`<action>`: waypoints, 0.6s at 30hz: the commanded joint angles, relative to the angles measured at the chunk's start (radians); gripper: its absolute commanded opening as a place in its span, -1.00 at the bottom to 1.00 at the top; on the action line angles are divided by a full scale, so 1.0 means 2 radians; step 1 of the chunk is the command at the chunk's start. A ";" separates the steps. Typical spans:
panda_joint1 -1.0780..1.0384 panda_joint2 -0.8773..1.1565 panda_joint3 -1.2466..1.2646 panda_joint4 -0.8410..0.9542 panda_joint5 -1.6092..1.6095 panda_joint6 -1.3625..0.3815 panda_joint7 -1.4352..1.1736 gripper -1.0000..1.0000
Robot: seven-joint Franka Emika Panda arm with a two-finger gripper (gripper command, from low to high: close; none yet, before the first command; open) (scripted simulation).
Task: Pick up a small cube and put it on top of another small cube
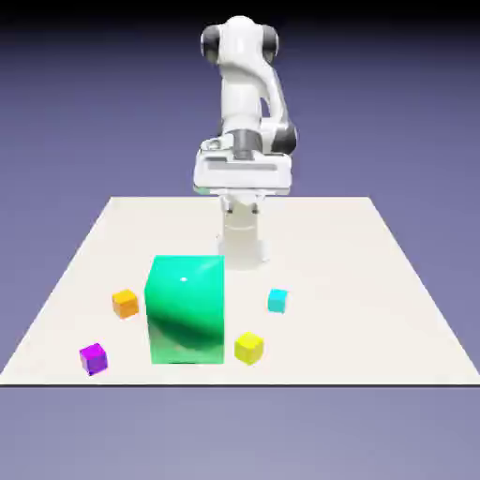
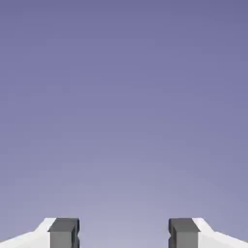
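Well, from the exterior view's left, the purple cube (image 1: 94, 359) sits near the counter's (image 1: 356, 253) front edge, and the orange cube (image 1: 126, 304) lies farther back, just beside the big green block (image 1: 187, 314); none of these is wanted. Next come the fingers (image 2: 64, 234), apart with nothing between them, carried by the arm (image 1: 242, 84) well above the counter and close to the robot's base (image 1: 242, 246). Toward the camera from them is the yellow cube (image 1: 248, 349), the one to stack on, just beside the green block's right-hand side. Farthest right of all is the cyan cube (image 1: 277, 301), the one to lift, resting on the bare counter, nearer the base than the yellow one. So the coming reach likely runs out from the base toward the camera, a little to the exterior view's right, and down. The hand view shows only backdrop (image 2: 124, 106) past the fingertips, so they seem to point outward and probably need tipping downward first. A cube has no long axis to follow; this one looks slightly turned, though it is too small to be sure how the fingers should square to its faces.
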 commanded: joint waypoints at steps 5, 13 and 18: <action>0.091 0.048 -0.052 -0.019 -0.055 -0.036 -0.045 0.00; 0.236 0.125 -0.136 -0.050 -0.144 -0.093 -0.117 0.00; 0.326 0.173 -0.188 -0.069 -0.200 -0.128 -0.162 0.00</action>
